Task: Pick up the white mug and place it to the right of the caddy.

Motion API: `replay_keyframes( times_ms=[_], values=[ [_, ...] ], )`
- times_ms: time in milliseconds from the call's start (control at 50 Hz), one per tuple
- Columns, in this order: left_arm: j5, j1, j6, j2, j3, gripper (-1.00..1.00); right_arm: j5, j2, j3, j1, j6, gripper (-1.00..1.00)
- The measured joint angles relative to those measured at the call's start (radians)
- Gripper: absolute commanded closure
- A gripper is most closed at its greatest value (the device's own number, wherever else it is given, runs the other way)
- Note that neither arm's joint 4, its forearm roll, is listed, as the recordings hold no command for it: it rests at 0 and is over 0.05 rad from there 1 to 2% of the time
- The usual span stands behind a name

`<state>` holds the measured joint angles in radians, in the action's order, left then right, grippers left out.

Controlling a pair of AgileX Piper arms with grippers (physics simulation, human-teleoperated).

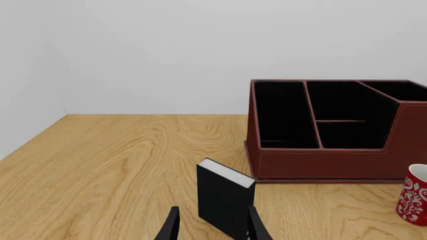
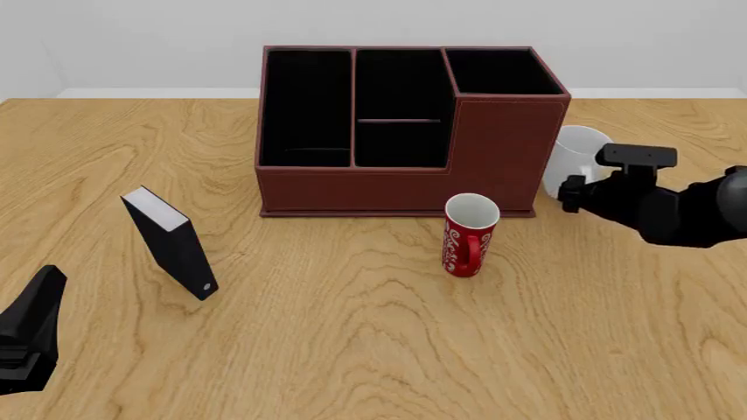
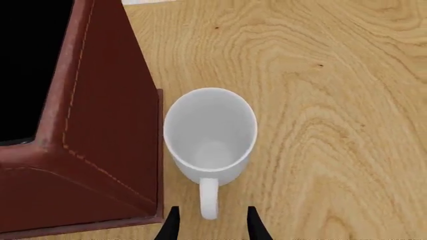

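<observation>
Right tool open — fingers astride white mug handle, beside caddy.

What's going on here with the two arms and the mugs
The right gripper is open, its fingers either side of the white mug's handle without gripping it. That mug stands upright on the table, close beside the caddy's right wall. The left gripper is open too, low at the near left, pointed at a black box that it isn't holding. A red mug stands in front of the caddy, untouched.
</observation>
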<state>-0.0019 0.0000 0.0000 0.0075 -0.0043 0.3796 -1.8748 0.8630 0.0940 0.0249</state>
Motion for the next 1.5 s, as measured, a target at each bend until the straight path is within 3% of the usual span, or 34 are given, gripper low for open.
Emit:
replay_keyframes(
  times_ms=[1500],
  values=[
    [0.0,0.0,0.0,0.0,0.0,-1.0,-0.064,0.285,-0.106,-0.011,-0.023,-1.0]
  ],
)
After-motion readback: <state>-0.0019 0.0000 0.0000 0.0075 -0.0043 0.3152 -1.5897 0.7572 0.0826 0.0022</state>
